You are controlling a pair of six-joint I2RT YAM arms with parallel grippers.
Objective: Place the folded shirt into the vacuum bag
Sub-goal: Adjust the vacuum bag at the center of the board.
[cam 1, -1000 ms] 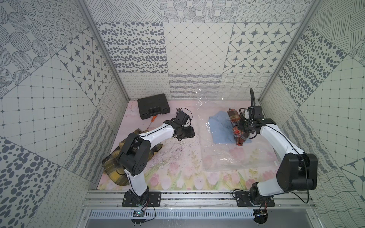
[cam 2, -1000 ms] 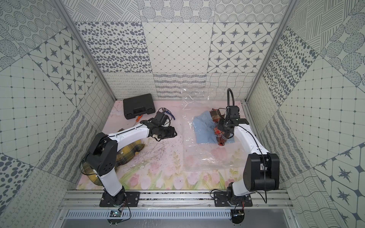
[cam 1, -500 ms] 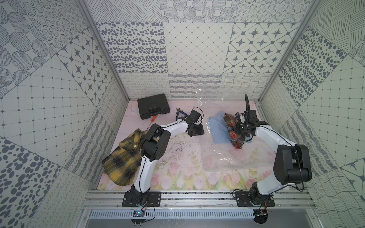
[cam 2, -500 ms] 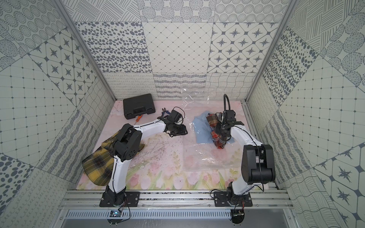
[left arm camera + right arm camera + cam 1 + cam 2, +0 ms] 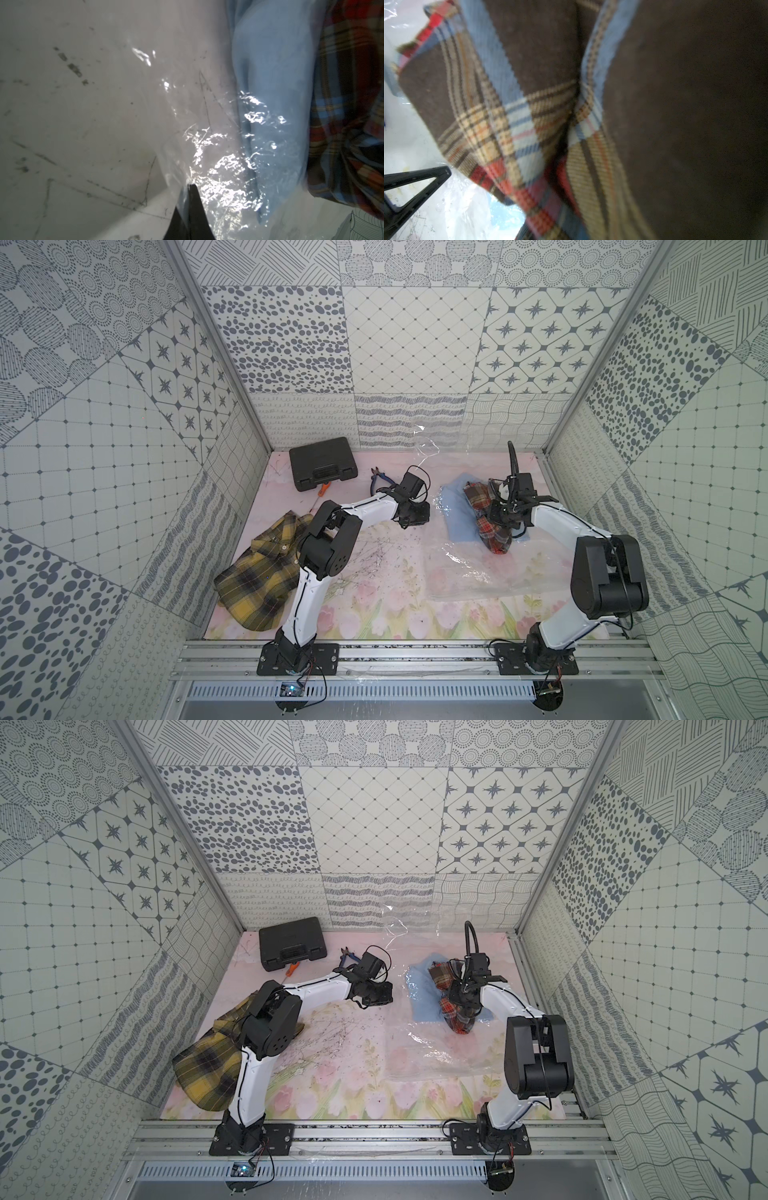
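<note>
We note grey-patterned wall panels (image 5: 415, 344) on three sides; floral pink bench (image 5: 395, 614); aluminium rail (image 5: 415, 655) at 6 o'clock.

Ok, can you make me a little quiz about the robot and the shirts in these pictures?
1. True or false: the yellow shirt lies outside the plastic bag.
2. Pick one: what does the right gripper hold? A the yellow shirt, B the red checked shirt, C nothing.
3. Fill the gap: the left gripper is pinched shut on the edge of the plastic ____.
Key: 1 True, it lies on the table, away from the bag. 2 B. 3 bag.
</note>
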